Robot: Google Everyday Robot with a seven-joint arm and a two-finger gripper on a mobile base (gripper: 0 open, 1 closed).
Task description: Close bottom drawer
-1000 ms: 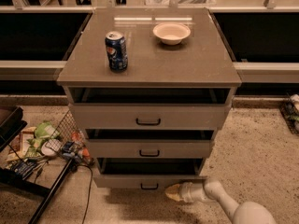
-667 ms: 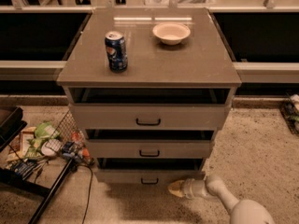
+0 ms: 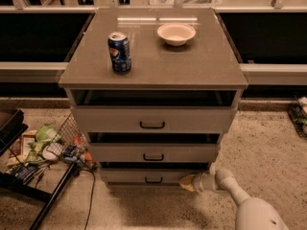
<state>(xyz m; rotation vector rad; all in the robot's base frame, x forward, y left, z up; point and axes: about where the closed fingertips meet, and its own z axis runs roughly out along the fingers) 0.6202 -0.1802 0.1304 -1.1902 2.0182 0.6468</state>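
Observation:
The bottom drawer is the lowest of three grey-beige drawers in the cabinet, with a low front panel and a small black handle. It sticks out only a little, less than the two drawers above. My gripper comes in from the lower right on a white arm, low near the floor. Its tan tip touches the right end of the bottom drawer's front panel.
A blue soda can and a white bowl stand on the cabinet top. The top drawer and middle drawer stand partly open. A wire basket with litter and a black stand leg lie at left on the speckled floor.
The bottom drawer has slid back into the cabinet, with its front panel now farther in. My gripper has followed it inward and slightly to the right.

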